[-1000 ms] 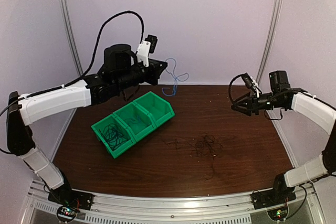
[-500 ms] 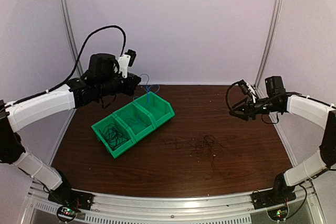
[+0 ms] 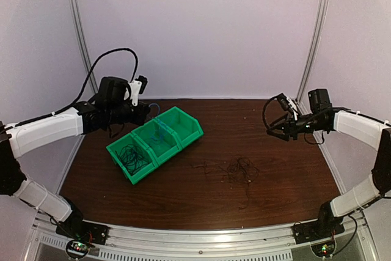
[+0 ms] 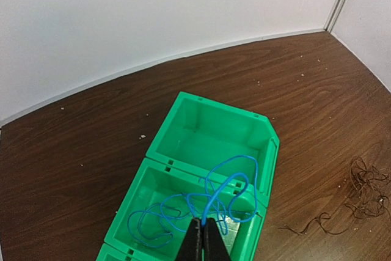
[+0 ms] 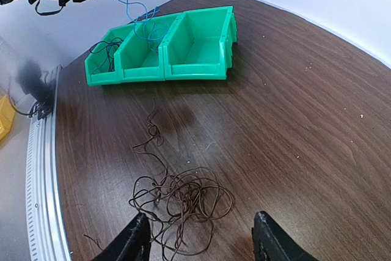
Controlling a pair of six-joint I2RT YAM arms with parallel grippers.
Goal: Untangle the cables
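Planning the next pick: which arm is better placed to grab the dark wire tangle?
Right. The right hand is open, pointing at the dark wire tangle; the left hand is shut on a thin blue wire above the green plastic bins.

Looped blue cable [image 4: 209, 207], tangled dark cables [image 5: 183, 203]

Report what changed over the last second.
The left gripper, shut on the blue cable, swung left and down. The cable's loops now hang over the middle of the green bins. The right gripper shifted only slightly and remains open and empty. The bins, the black cables in the nearest bin and the dark tangle on the table stayed put.
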